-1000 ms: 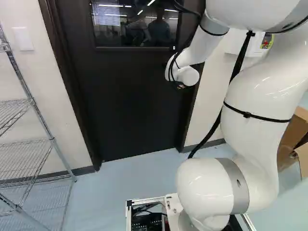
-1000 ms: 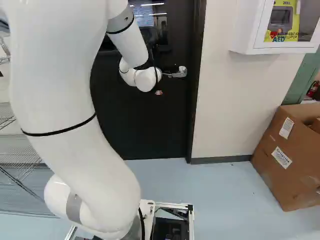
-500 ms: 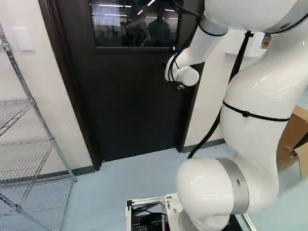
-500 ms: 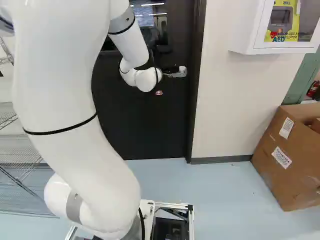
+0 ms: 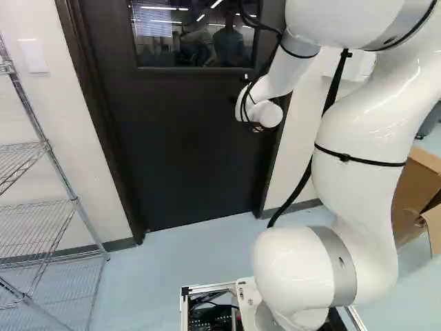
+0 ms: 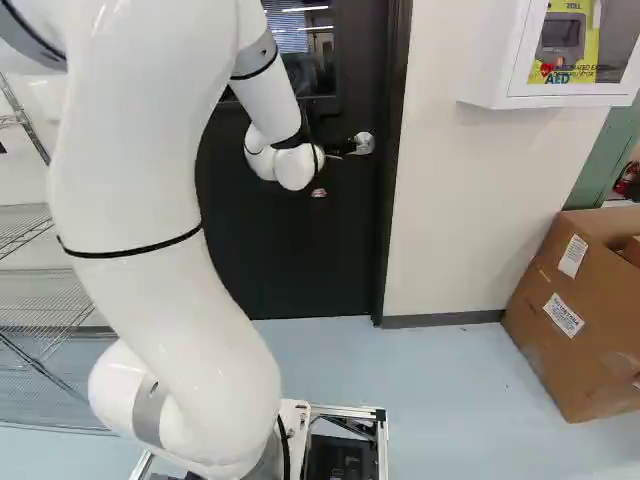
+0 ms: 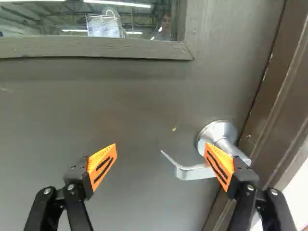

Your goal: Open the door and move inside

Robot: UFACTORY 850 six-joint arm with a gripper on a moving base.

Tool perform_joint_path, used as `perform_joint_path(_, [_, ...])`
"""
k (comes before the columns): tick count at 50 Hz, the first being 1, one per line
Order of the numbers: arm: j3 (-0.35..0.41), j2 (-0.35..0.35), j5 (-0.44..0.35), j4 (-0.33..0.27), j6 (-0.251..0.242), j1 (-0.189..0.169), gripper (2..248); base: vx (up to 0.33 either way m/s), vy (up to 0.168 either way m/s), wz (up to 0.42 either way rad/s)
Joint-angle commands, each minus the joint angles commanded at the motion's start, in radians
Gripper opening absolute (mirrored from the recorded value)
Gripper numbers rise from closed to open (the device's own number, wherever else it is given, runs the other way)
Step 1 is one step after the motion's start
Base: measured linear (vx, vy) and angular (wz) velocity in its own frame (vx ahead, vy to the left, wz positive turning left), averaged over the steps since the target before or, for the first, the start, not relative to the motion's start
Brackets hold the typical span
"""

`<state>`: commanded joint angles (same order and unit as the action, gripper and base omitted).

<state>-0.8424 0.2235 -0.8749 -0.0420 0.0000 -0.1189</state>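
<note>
The dark door [image 5: 186, 152] stands closed in its frame ahead of the arm. In the right base view my gripper [image 6: 342, 147] is a small dark shape beyond the white wrist, at the silver door handle [image 6: 364, 143]. Seen from the wrist, my gripper [image 7: 161, 158] is open, its orange pads wide apart. The handle's lever [image 7: 193, 172] lies partly across the space between them, its free end pointing inward. One finger [image 7: 220, 166] overlaps the lever's root and hides part of it; whether they touch I cannot tell.
A wire shelf [image 5: 41, 207] stands left of the door. Right of it are the wall, a white AED cabinet [image 6: 550, 55] and a cardboard box [image 6: 575, 310] on the floor. The door frame [image 7: 274, 101] runs close beside the handle.
The arm's upper part has swung leftward in the left base view and rightward in the right one. The wrist has shifted slightly, and the dark gripper shows more at the handle. The base has stayed put.
</note>
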Motion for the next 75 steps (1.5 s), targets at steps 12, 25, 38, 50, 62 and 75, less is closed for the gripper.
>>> perform_joint_path(12, [-0.004, 0.028, -0.002, -0.004, 0.000, 0.001, 247, 0.000, 0.000, 0.000])
perform_joint_path(25, [0.000, 0.051, -0.002, -0.004, 0.000, 0.001, 247, 0.000, 0.000, 0.000])
perform_joint_path(38, [0.001, 0.076, -0.002, -0.004, 0.000, -0.013, 247, 0.000, 0.000, 0.000])
perform_joint_path(50, [-0.002, 0.103, -0.002, -0.004, 0.000, -0.033, 247, 0.000, 0.000, 0.000])
perform_joint_path(62, [-0.002, 0.126, -0.002, -0.004, 0.000, -0.035, 247, 0.000, 0.000, 0.000])
perform_joint_path(75, [-0.002, 0.152, -0.002, -0.004, 0.000, -0.037, 247, 0.000, 0.000, 0.000])
